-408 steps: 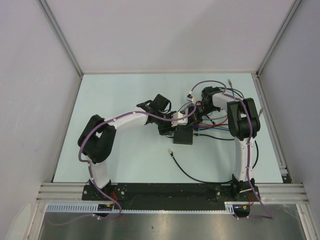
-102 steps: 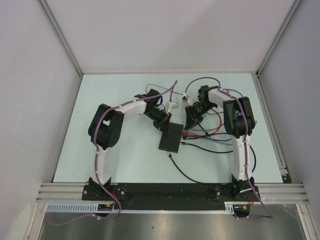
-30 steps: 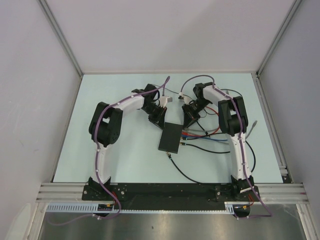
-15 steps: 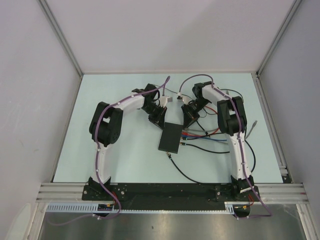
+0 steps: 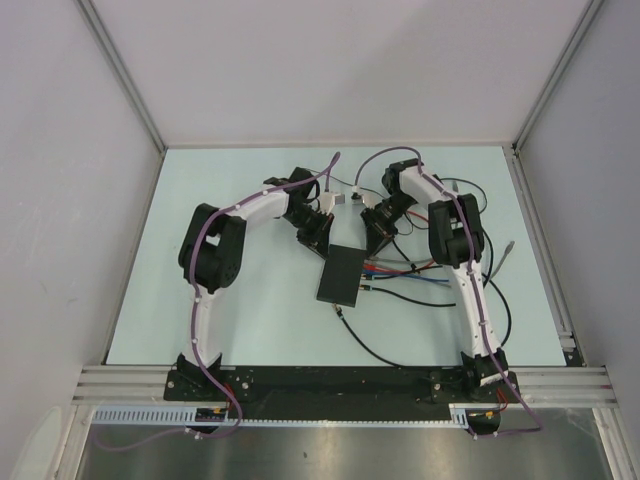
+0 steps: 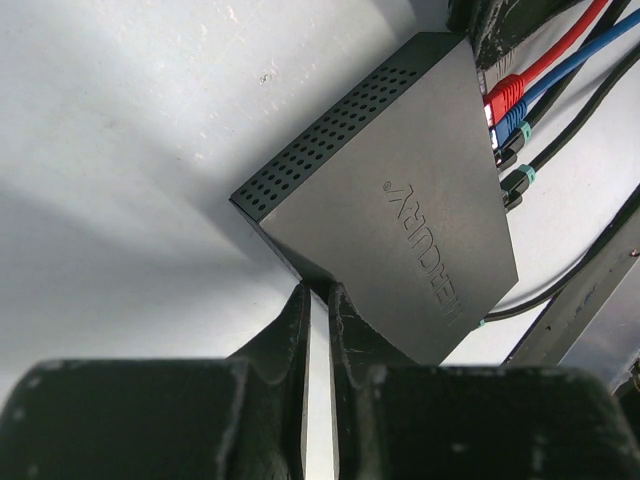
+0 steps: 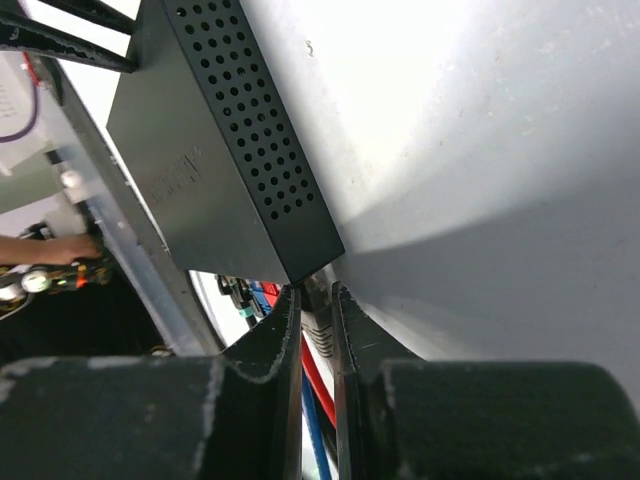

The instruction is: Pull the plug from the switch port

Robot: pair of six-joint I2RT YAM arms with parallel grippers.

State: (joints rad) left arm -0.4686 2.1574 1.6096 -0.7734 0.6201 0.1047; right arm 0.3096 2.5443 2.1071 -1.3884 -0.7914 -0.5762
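R gripper (image 7: 315, 296) clamped on grey plug (image 7: 319, 335) at far corner of switch box (image 6: 400, 200), on its port edge next to red plug (image 6: 505, 97) & blue plug (image 6: 508, 125). L gripper (image 6: 318, 296) closed, empty, tips at box edge opposite the ports.

Arms reach inward; left claw (image 6: 318, 300) nearly closed, right claw (image 7: 316, 300) clamped.

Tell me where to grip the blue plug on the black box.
Probably its boot: take the blue plug just outside the black box, coming from the cable side. The red plug and black plug flank it, so pinch top and bottom.
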